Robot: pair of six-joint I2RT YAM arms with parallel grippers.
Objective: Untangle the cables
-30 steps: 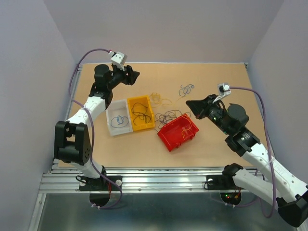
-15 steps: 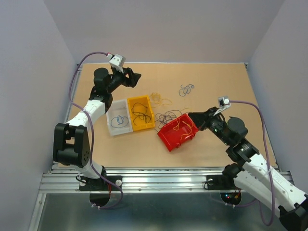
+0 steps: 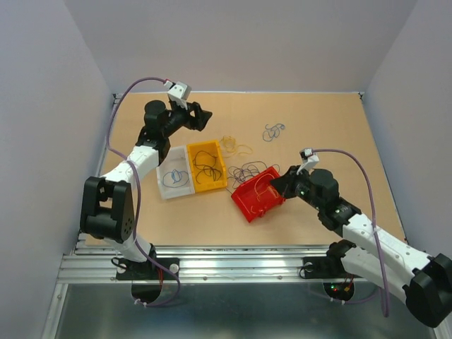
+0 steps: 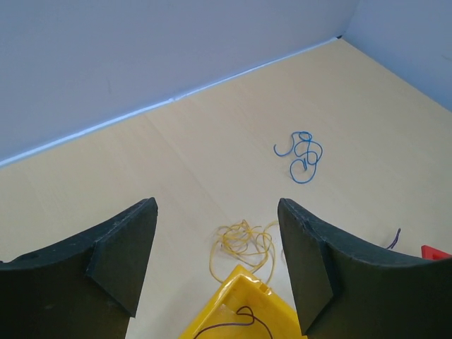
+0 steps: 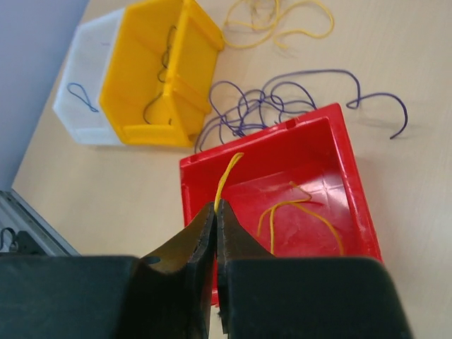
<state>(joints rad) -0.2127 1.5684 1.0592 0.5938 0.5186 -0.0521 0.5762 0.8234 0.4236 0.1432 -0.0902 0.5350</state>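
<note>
My right gripper (image 5: pixel 215 206) is shut on a thin yellow cable (image 5: pixel 227 176) whose free end sticks out past the fingertips, over the red bin (image 5: pixel 261 135). Another yellow cable (image 5: pixel 304 209) lies inside that bin. In the top view the right gripper (image 3: pixel 277 181) hangs at the red bin's (image 3: pixel 244 210) right edge. A dark cable tangle (image 3: pixel 247 171) lies just behind the bin. My left gripper (image 4: pixel 217 205) is open and holds nothing, above a yellow tangle (image 4: pixel 244 240). A blue tangle (image 4: pixel 302 155) lies further back.
A yellow bin (image 3: pixel 207 166) with dark cables and a white bin (image 3: pixel 174 173) with a blue cable stand side by side, left of the red bin. The left gripper (image 3: pixel 205 116) hovers behind the yellow bin. Walls close the table at the back and sides.
The right arm has come down to the red bin. The left gripper has opened wider and shifted slightly right.
</note>
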